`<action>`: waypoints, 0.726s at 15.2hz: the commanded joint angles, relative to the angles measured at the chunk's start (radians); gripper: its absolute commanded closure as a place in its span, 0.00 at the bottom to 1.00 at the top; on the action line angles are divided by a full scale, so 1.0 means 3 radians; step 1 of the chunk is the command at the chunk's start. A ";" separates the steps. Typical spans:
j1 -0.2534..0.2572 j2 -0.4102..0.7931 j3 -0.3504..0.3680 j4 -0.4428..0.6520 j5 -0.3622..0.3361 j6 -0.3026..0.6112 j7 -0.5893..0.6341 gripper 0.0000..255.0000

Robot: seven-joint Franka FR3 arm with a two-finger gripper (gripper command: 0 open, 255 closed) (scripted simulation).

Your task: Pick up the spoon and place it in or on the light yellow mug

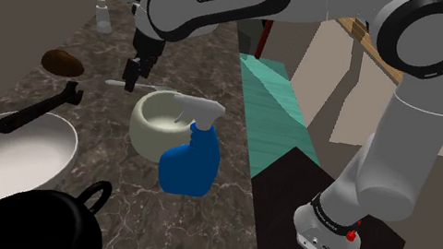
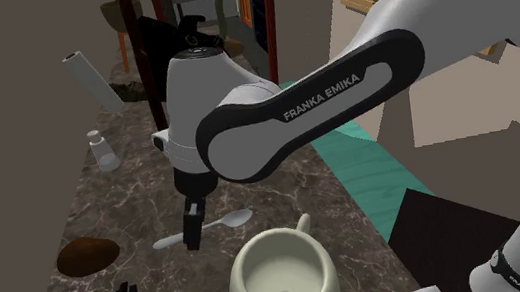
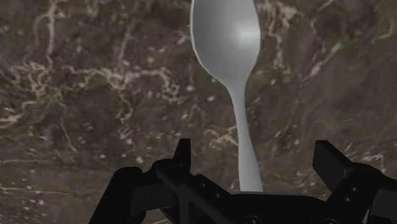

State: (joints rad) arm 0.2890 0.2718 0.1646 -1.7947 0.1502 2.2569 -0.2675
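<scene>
A grey spoon lies flat on the dark marble counter, its bowl pointing away from my hand. My black gripper stands open over the handle, one finger on either side, neither touching it. In the second exterior view the gripper reaches down onto the middle of the spoon. In the shoulder view the gripper hovers at the spoon, just behind the mug. The light yellow mug stands upright and empty, close beside the spoon.
A blue spray bottle stands against the mug. A white bowl, a black pan and a black tool occupy the near counter. A brown lump and a small bottle lie farther back. The counter's edge meets a teal surface.
</scene>
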 commanded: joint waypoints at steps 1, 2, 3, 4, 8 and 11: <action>0.0000 0.0000 0.0000 0.0000 0.0000 0.0001 0.0000 0.00; 0.0000 0.0000 0.0000 0.0000 0.0000 0.0000 0.0000 0.00; 0.0000 0.0000 0.0000 0.0000 0.0000 0.0000 0.0000 1.00; 0.0000 0.0000 0.0000 0.0000 0.0000 0.0000 0.0000 1.00; 0.0000 0.0000 0.0000 0.0000 0.0000 0.0000 0.0000 1.00; 0.0000 0.0000 0.0000 0.0000 0.0000 0.0000 0.0000 1.00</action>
State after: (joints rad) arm 0.2890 0.2718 0.1646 -1.7948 0.1502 2.2570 -0.2675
